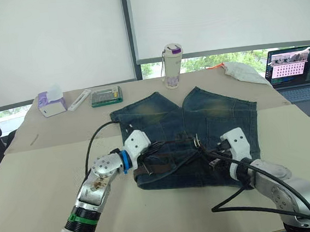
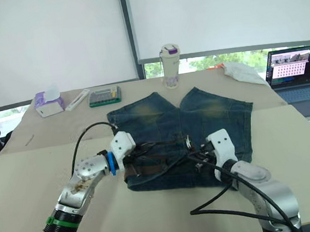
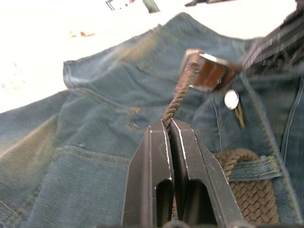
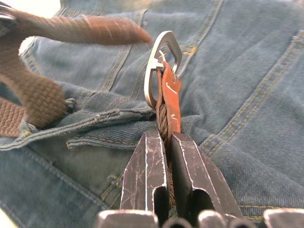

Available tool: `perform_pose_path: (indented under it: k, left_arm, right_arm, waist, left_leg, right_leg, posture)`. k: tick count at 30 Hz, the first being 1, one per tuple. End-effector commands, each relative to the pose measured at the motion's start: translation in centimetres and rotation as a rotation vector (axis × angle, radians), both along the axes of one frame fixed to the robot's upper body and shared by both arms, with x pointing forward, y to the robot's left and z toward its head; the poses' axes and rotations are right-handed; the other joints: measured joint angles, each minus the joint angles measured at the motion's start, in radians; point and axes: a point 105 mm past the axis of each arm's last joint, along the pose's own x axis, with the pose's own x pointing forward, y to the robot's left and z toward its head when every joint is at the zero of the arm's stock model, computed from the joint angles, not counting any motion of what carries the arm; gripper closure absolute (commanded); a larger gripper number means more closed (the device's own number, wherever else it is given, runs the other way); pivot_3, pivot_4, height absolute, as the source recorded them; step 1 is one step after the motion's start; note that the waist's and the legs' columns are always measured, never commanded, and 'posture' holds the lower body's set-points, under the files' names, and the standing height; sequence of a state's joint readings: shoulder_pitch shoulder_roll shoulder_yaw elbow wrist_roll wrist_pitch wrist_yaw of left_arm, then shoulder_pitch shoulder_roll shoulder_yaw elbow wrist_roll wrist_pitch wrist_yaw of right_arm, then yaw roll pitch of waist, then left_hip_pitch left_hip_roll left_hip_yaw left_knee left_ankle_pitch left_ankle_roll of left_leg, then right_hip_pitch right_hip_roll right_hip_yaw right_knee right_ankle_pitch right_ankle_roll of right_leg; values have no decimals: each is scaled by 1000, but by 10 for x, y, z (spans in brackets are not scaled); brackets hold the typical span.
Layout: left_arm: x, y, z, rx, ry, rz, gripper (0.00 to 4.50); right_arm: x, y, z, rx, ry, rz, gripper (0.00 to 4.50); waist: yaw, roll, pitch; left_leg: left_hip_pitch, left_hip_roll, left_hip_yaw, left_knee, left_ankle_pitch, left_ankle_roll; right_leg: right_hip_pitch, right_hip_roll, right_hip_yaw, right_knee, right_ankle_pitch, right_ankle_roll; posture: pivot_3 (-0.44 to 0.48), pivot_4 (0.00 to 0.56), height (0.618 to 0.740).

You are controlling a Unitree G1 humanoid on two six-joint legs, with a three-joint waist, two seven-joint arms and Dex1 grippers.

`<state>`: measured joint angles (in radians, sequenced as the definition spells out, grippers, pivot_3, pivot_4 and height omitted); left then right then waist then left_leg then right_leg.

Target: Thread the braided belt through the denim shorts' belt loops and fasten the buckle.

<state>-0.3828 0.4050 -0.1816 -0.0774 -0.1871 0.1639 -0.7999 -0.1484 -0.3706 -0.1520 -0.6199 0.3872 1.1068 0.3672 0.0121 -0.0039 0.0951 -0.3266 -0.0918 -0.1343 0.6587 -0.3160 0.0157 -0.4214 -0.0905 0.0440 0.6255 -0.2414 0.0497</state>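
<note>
Both pincers [image 3: 168, 137] [image 4: 164, 142] pinch braided belt [image 3: 247, 194] ends above denim shorts [image 1: 209, 108].

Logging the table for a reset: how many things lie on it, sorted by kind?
Clothing: 2, denim shorts and braided belt
Drink bottle: 1
Tissue box: 1
Green case: 1
White stick-shaped item: 1
White cloth: 1
Laptop: 1
Total: 8

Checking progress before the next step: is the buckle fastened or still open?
Open. The buckle stands empty in the right gripper, which is shut on the braided belt below it; the left gripper holds the tip end apart.
</note>
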Motion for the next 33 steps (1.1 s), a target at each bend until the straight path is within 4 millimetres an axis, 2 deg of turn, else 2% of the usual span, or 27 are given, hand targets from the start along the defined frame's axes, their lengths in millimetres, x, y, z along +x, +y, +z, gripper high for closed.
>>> perform_pose_path:
  k: [1,7,13,18,19,24,27,33]
  left_arm:
    - [-8,-2,5,24,-29,-46,4500]
    - [6,-10,2,10,-10,47,4500]
    - [13,-5,2,3,3,94,4500]
    - [7,-14,-8,62,6,22,4500]
    - [6,-16,-8,51,8,21,4500]
    - [15,1,12,-90,39,83,4500]
    - [13,5,20,-144,64,71,4500]
    - [7,6,18,-124,87,28,4500]
  right_arm:
    - [4,-4,15,-5,-58,-24,4474]
    - [-6,13,10,-127,-95,107,4474]
    - [-11,13,2,-197,-89,138,4474]
    - [-9,15,6,-192,-116,146,4474]
    - [-9,15,6,-180,-117,143,4474]
    - [-7,7,4,-130,-83,77,4474]
    - [-6,3,1,-126,-66,61,4474]
    - [-4,2,0,-102,-55,50,4474]
  waist:
    - [1,0,0]
    - [3,0,0]
    - [0,0,0]
    - [1,0,0]
    - [1,0,0]
    - [0,0,0]
    - [0,0,0]
    - [0,0,0]
  left_leg:
    - [0,0,0,0,0,0]
    - [0,-1,0,0,0,0]
    - [0,0,0,0,0,0]
    - [0,0,0,0,0,0]
    - [0,0,0,0,0,0]
    - [0,0,0,0,0,0]
    - [0,0,0,0,0,0]
    - [0,0,0,0,0,0]
  right_leg:
    - [0,0,0,0,0,0]
    - [1,0,-1,0,0,0]
    - [0,0,0,0,0,0]
    - [0,0,-1,0,0,0]
    - [1,0,-1,-1,0,0]
    - [0,0,0,0,0,0]
    - [0,0,0,0,0,0]
    - [0,0,-1,0,0,0]
  posture:
    - [0,150,740]
    - [0,150,740]
    - [0,150,740]
    - [0,150,740]
    - [0,150,740]
    - [0,150,740]
    - [0,150,740]
    - [0,150,740]
